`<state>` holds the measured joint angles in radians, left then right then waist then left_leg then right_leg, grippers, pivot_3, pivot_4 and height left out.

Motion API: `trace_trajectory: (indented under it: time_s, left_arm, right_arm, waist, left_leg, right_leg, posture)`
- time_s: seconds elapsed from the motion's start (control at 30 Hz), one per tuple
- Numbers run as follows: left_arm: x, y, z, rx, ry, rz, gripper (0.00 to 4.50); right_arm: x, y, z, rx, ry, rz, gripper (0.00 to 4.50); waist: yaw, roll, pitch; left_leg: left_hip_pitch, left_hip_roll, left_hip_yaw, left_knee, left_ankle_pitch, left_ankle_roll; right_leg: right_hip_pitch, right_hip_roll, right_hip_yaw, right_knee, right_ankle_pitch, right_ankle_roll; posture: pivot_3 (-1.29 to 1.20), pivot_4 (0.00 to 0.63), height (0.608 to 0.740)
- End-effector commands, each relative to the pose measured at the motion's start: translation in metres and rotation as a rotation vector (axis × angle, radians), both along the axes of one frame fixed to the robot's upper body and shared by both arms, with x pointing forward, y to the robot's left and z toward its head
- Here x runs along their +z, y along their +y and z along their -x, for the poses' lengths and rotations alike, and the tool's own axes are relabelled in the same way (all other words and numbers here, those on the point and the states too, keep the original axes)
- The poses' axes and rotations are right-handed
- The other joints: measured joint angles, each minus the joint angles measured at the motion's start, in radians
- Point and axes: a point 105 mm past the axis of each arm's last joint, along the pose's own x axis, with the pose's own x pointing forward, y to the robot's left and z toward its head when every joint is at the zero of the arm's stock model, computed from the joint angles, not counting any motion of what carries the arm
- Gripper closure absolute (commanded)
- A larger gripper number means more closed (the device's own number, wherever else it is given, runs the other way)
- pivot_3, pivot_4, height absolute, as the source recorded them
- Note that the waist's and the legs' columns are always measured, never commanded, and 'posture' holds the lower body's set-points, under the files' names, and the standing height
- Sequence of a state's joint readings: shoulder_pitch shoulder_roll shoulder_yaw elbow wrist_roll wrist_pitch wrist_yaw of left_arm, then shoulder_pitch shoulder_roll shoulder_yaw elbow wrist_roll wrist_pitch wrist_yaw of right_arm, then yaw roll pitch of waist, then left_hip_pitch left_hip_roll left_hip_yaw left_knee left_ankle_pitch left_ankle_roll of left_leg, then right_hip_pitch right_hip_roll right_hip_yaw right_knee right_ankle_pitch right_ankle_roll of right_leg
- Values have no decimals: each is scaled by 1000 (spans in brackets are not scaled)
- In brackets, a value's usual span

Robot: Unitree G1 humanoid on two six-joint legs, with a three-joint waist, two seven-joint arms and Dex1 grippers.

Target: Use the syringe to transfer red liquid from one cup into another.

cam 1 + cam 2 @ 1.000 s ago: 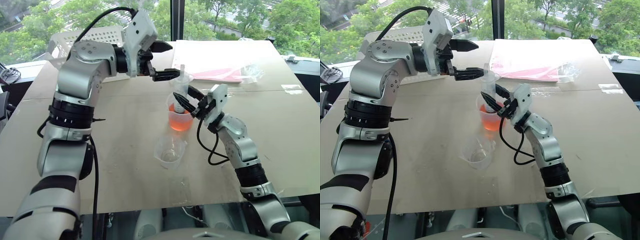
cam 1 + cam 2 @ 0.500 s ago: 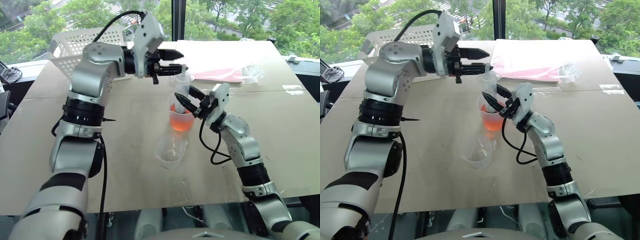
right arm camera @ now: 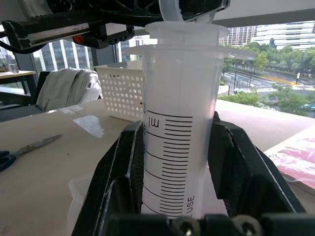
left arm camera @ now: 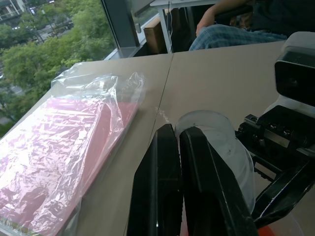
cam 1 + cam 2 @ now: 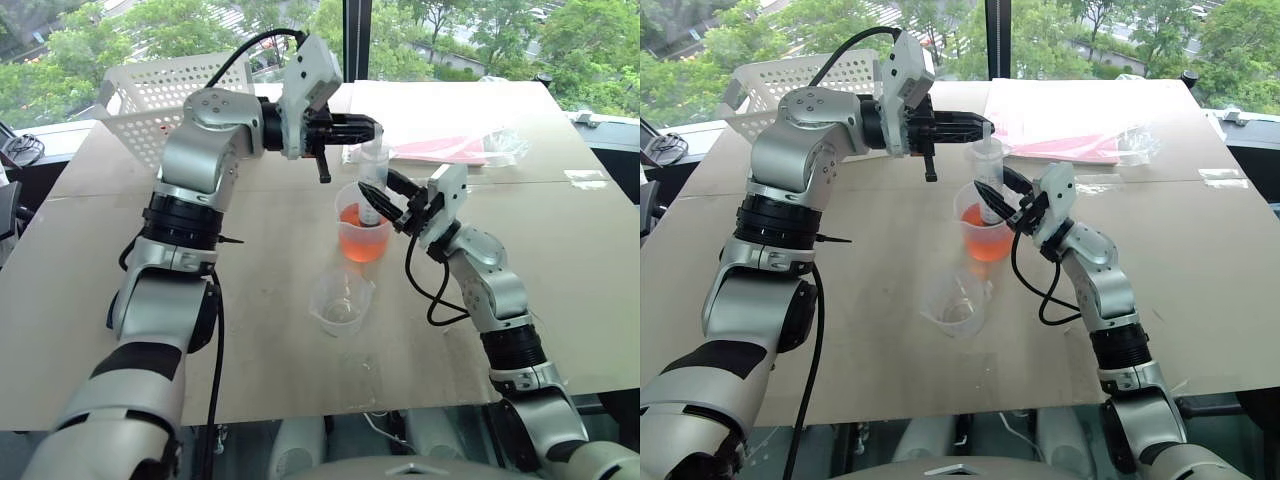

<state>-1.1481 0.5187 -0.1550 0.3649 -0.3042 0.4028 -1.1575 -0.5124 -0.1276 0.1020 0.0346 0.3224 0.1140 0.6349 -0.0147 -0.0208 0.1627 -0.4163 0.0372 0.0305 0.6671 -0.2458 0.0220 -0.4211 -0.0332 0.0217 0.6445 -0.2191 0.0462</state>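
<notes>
The large clear plastic syringe [image 3: 179,132] stands upright with its lower part inside the taller clear plastic cup with a spout [image 5: 363,232], which holds the translucent orange-red liquid [image 5: 362,243] and stands in the middle of the beige worktop [image 5: 580,260]. The right claw [image 5: 388,201] holds the syringe barrel between its two black fingers [image 3: 123,167], just below the flange. The left claw [image 5: 362,128] reaches level from the left with its fingers [image 4: 165,191] pressed together at the top end of the syringe. Whether it really grips the plunger flange I cannot tell.

The shorter clear plastic cup [image 5: 341,301] stands just in front of the taller one and looks empty.

I judge the syringe to be light and stiff, but its smooth wall can slip or twist in the grip when the plunger is pulled. The barrel near the flange is the good place to hold. Both cups seem light and can tip easily.
</notes>
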Motion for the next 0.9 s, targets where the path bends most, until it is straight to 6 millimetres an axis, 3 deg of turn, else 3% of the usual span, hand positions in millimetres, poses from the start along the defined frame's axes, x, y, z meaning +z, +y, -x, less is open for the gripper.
trace_trajectory:
  time_s: [0.03, 0.53, 0.9]
  left_arm:
    - [51, 7, 2, 56, -172, 92, 4500]
    - [56, 9, 4, 66, -176, 113, 4500]
    - [48, 13, 8, 64, -137, 101, 4500]
  right_arm:
    - [0, 23, 20, 119, -30, 44, 3064]
    - [-3, 28, 23, 136, -14, 35, 3077]
    - [12, 27, 21, 126, -30, -27, 3077]
  waist:
    - [0, 0, 0]
    - [0, 0, 0]
    - [-1, 0, 0]
  left_leg:
    - [0, 0, 0, 0, 0, 0]
    - [0, 0, 0, 0, 0, 0]
    - [0, 0, 0, 0, 0, 0]
  right_leg:
    - [0, 0, 0, 0, 0, 0]
    - [0, 0, 0, 0, 0, 0]
    - [0, 0, 0, 0, 0, 0]
  posture:
    - [0, 150, 740]
    - [0, 150, 740]
    - [0, 150, 740]
